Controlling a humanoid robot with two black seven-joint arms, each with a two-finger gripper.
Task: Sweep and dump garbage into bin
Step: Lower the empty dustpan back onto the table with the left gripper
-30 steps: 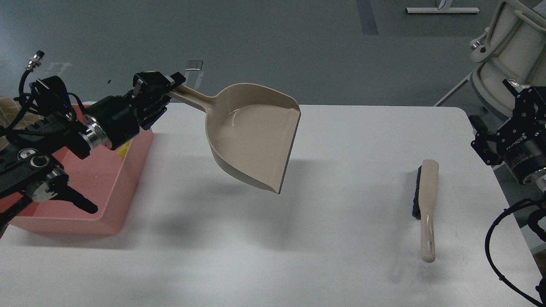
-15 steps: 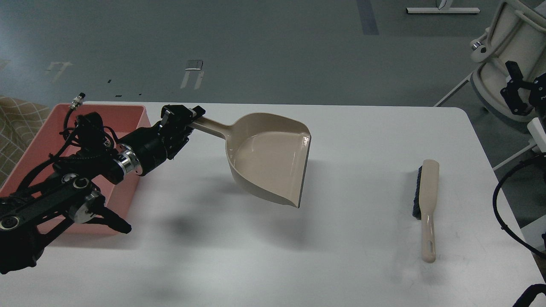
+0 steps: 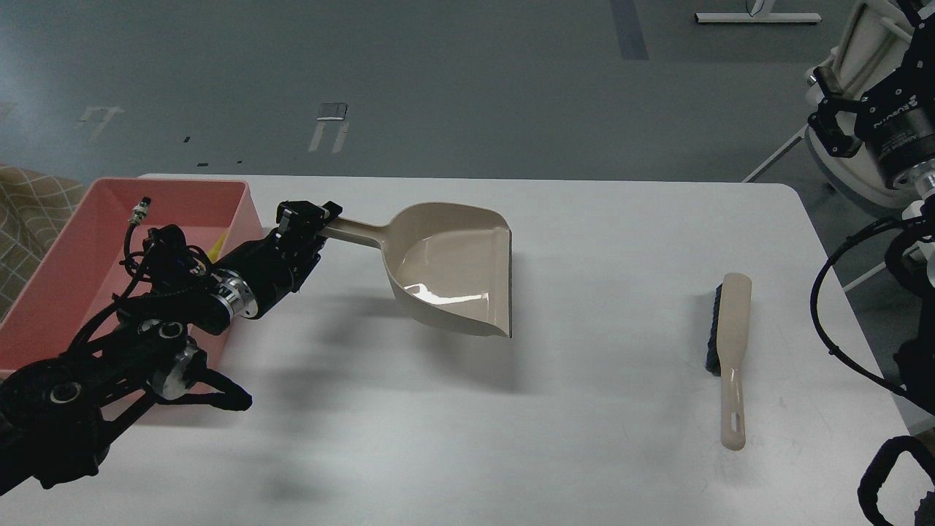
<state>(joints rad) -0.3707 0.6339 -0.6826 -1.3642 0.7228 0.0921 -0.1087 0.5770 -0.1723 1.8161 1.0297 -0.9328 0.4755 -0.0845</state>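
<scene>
Left gripper pinching dustpan handle at 10 o'clock, pan near table centre. Pink bin at 9 o'clock, yellow garbage sliver inside. Brush at 3 o'clock. Right gripper at 2 o'clock, finger state cannot tell.

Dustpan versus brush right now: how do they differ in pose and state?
The dustpan is held by its handle in the left gripper, while the brush lies free on the white table, touched by neither arm. The dustpan sits mid-table beside the pink bin; the brush rests towards the right edge. The dustpan is a wide empty scoop; the brush is slim, with dark bristles along its left side. Both are beige plastic.
</scene>
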